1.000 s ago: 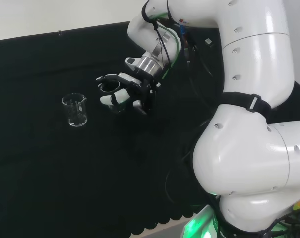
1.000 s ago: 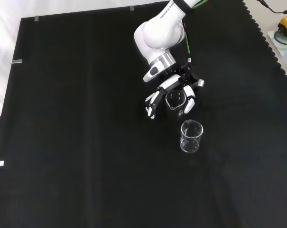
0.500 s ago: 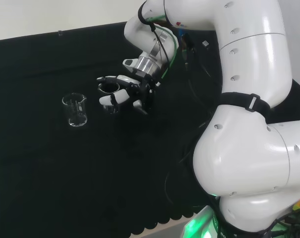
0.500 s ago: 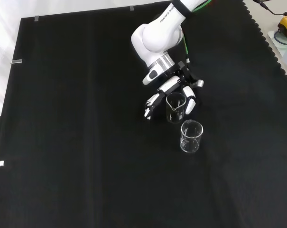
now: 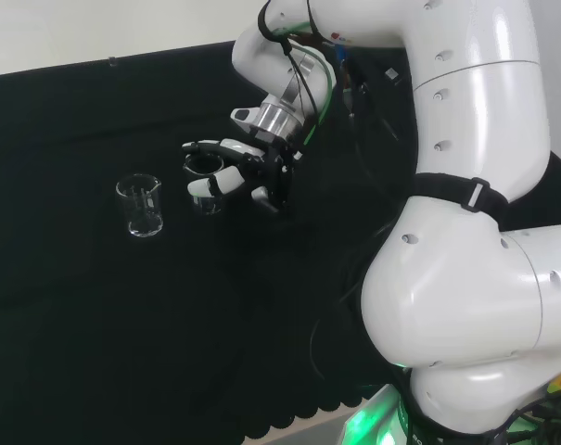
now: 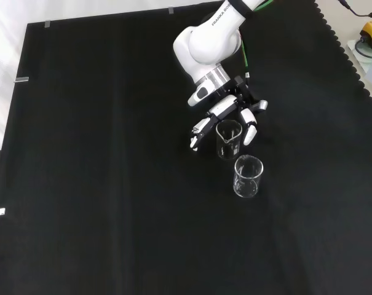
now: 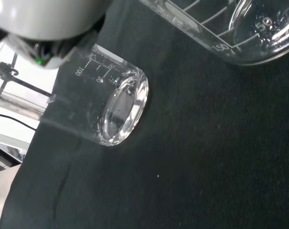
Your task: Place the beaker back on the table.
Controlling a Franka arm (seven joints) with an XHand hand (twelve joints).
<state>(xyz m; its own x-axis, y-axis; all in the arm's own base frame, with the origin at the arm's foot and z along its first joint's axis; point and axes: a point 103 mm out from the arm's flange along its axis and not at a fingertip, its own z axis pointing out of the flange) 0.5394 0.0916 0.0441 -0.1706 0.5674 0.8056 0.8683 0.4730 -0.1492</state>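
Observation:
A small clear beaker [image 6: 229,141] stands upright on the black cloth [image 6: 112,184] between the fingers and thumb of my hand [image 6: 227,109]. In the front view a narrow gap shows between the glass and the thumb on one side and the fingers on the other. In the head view the hand [image 5: 252,173] still curves loosely about the beaker [image 5: 201,166]. The wrist view has this beaker's graduated wall [image 7: 230,28] close and large.
A second clear beaker [image 6: 248,177] stands just in front of the first in the front view, left of it in the head view [image 5: 143,206], also in the wrist view [image 7: 115,109]. The arm's white links [image 5: 465,278] rise at the head view's right.
The beaker was held tilted above the cloth, then came down upright. Since then the hand has drawn back slightly and its fingers have loosened; the beaker stays put.

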